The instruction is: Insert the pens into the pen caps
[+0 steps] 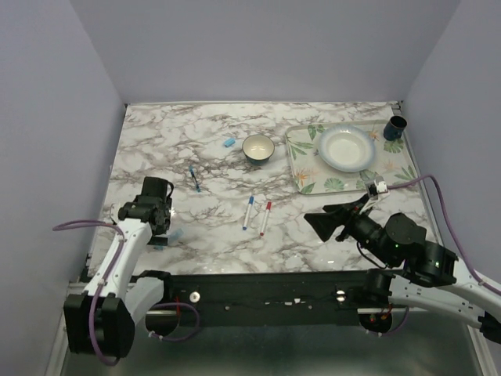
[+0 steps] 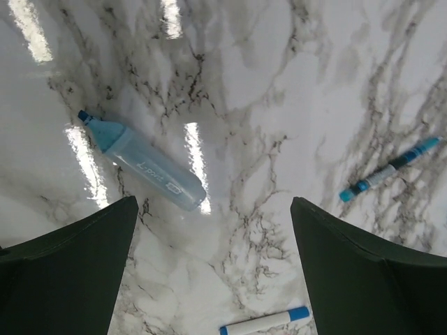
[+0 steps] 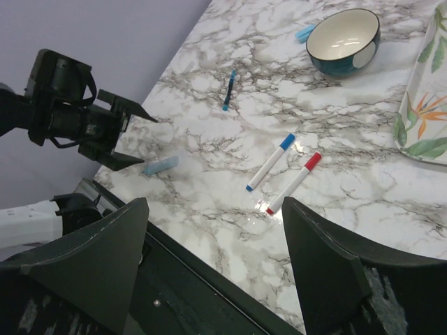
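Note:
Two white-barrelled pens lie side by side mid-table, one with blue ends (image 1: 248, 211) and one with red ends (image 1: 265, 218); both show in the right wrist view (image 3: 270, 162) (image 3: 294, 183). A thin blue pen (image 1: 194, 178) lies further back left. One light blue pen lies just right of my left gripper (image 1: 159, 222) and shows in the left wrist view (image 2: 143, 166). A light blue cap (image 1: 228, 142) lies left of the bowl. My left gripper (image 2: 213, 202) is open and empty above the table. My right gripper (image 1: 327, 221) is open and empty, raised right of the pens.
A dark bowl (image 1: 258, 149) stands at the back middle. A floral tray (image 1: 304, 168) with a white plate (image 1: 344, 149) lies at the back right, with a dark blue cup (image 1: 395, 128) by the corner. The black base rail (image 1: 266, 294) runs along the near edge.

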